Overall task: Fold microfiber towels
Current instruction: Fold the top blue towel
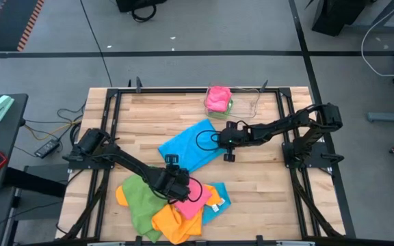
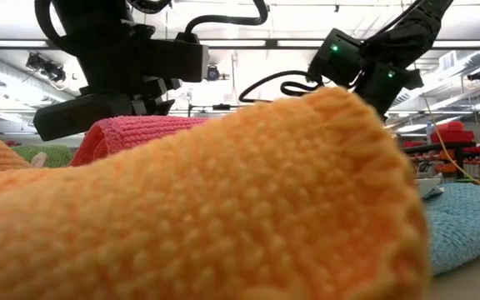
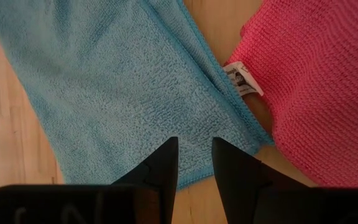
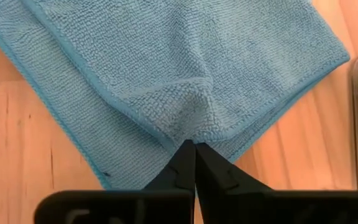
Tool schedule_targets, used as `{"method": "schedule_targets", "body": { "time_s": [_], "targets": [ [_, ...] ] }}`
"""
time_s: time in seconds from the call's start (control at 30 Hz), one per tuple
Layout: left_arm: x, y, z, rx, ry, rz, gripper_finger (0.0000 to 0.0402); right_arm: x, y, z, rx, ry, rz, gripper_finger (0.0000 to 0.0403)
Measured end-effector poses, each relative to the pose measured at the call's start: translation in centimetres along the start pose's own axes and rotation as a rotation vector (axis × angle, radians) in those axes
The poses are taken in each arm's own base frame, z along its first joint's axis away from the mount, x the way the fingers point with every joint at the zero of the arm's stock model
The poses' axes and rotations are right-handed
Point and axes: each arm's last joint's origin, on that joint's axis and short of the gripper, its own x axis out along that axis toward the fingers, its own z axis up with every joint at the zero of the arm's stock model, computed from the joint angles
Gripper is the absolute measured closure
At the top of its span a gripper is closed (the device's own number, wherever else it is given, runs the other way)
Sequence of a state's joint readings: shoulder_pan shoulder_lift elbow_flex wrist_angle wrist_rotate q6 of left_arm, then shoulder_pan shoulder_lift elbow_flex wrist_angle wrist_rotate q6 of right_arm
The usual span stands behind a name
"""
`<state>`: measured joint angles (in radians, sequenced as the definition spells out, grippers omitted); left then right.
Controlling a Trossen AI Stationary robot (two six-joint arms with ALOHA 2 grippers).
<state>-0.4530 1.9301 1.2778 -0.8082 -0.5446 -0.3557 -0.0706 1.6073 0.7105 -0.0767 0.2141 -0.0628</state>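
A sky blue towel [image 1: 191,145] lies spread on the wooden table's middle, seemingly with one layer over another in the right wrist view [image 4: 185,68]. My right gripper [image 4: 194,144] is shut on it at its right side [image 1: 219,142]. My left gripper [image 3: 194,149] stands mostly shut at the near side [image 1: 183,180], over this towel's near corner [image 3: 135,99], beside a pink towel [image 3: 316,81]. Nothing shows between its fingers. The pink towel belongs to a heap [image 1: 173,205] with green, orange and blue ones. In the low view an orange towel [image 2: 223,192] fills the front. My right gripper pinches the blue towel between its two fingers at a hemmed corner of the upper layer [image 4: 197,127]. The fingers slant down from the table's right side. The cloth is bunched into a small ridge at the fingertips. The rest lies flat on the table.
A clear tray [image 1: 241,102] at the table's far edge holds a rolled pink cloth [image 1: 217,98]. The towel heap covers the near middle of the table. Bare wood [image 1: 265,184] lies to the right of the heap. A black frame [image 1: 115,96] runs round the tabletop.
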Motion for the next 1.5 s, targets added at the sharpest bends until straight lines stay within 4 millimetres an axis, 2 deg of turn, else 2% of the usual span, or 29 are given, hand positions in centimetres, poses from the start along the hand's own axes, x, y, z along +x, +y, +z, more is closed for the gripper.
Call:
{"method": "schedule_targets", "body": {
  "time_s": [0.1, 0.37, 0.6, 1.17, 1.23, 1.4, 1.5],
  "targets": [
    [0.0, 0.0, 0.0, -0.001, 0.0, 0.0, 0.0294, 0.1, -0.5, -0.1, 0.04, 0.004, 0.031, 0.0371],
    [0.0, 0.0, 0.0, 0.0, 0.0, 0.0, 0.0294, 0.6, -3.6, -0.3, 0.174, -0.027, 0.258, 0.0307],
    [0.0, 0.0, 0.0, 0.0, 0.0, 0.0, 0.0294, 0.6, -4.2, 0.1, 0.201, -0.081, 0.305, 0.029],
    [-0.2, -0.3, -0.1, 0.004, -0.003, -0.002, 0.0294, 0.6, -4.3, 0.7, 0.297, -0.134, 0.313, 0.0314],
    [-0.2, -0.3, -0.1, 0.005, -0.003, -0.002, 0.0294, 0.6, -4.3, 0.7, 0.305, -0.128, 0.314, 0.0327],
    [-0.2, -0.3, -0.1, 0.004, -0.002, -0.002, 0.0294, 0.6, -4.1, 0.7, 0.302, -0.125, 0.314, 0.039],
    [-0.2, -0.3, -0.1, 0.004, -0.002, -0.002, 0.0294, 0.5, -3.7, 0.8, 0.272, -0.128, 0.324, 0.0396]
  ]
}}
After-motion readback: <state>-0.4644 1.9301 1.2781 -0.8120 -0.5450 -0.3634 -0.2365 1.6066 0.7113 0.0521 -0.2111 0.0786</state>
